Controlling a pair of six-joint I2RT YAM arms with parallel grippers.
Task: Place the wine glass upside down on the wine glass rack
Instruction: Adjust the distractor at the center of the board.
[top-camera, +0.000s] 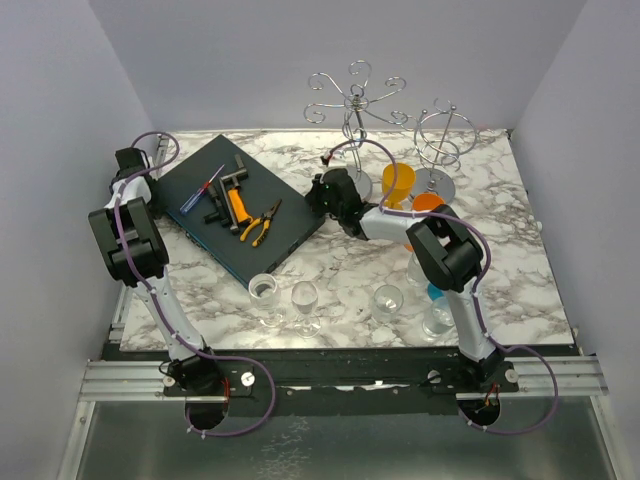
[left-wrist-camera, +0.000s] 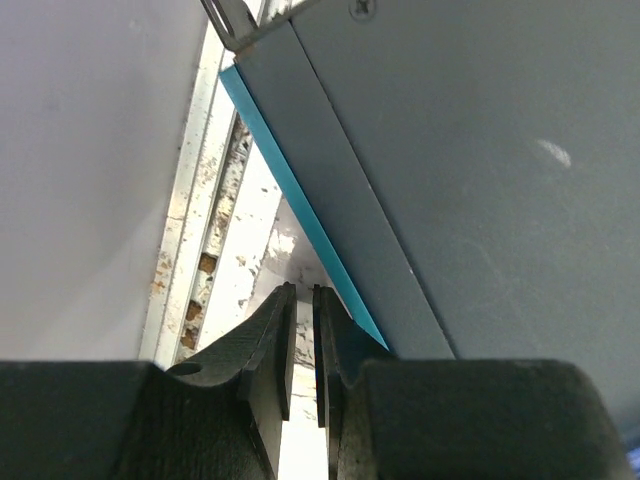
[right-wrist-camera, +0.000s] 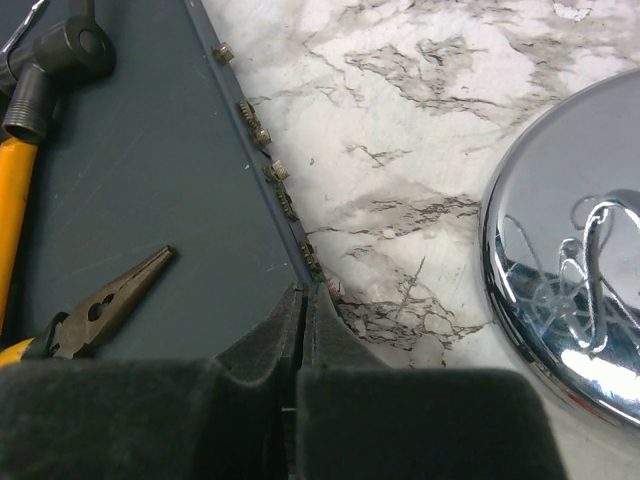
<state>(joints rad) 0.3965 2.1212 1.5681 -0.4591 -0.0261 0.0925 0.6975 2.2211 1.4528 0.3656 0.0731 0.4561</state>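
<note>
In the top view, the right arm (top-camera: 440, 250) is covering part of an orange cup (top-camera: 428, 202) and most of a blue object (top-camera: 436, 291), which cannot be identified. In the right wrist view, the frame edges are cutting off the chrome base (right-wrist-camera: 570, 290) at right and the pliers (right-wrist-camera: 100, 305) at near left.

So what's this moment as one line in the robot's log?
left gripper: barely open, empty | right gripper: shut, empty | glasses: upright on table | rack: bare

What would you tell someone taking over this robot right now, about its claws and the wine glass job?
Left claw: barely open, empty, by the dark tool board's edge.
Right claw: shut, empty, over the board's opposite edge.
Glasses stand upright along the near edge; the rack at the back holds none.
Done: nothing yet. Left: grasp a wine glass, invert it, hang it.
</note>
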